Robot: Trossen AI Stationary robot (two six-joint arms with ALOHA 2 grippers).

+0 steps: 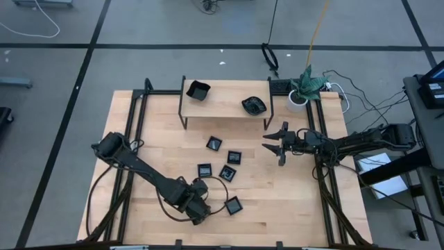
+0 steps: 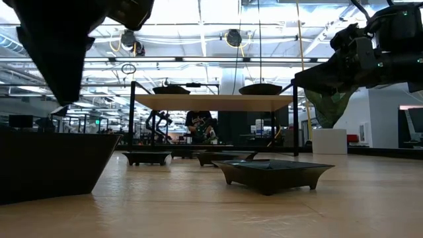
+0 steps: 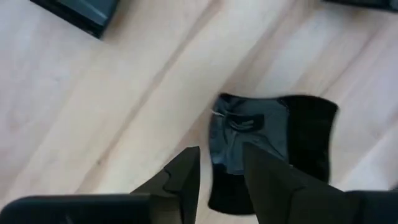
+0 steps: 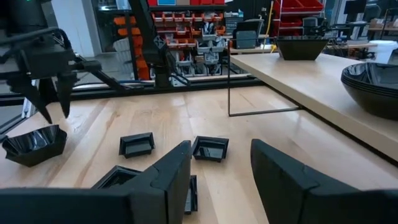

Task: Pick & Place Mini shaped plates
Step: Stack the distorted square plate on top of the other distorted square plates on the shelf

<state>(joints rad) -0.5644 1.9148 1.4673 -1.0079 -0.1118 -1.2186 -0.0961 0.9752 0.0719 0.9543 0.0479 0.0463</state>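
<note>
No writing is legible on the glossy black plates (image 1: 225, 165).

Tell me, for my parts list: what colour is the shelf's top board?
Light natural wood, on a dark metal frame: shelf. It shows best in the high view.

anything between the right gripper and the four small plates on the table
No, just bare wood between the right gripper and the four small plates, clearest in the high view.
</note>
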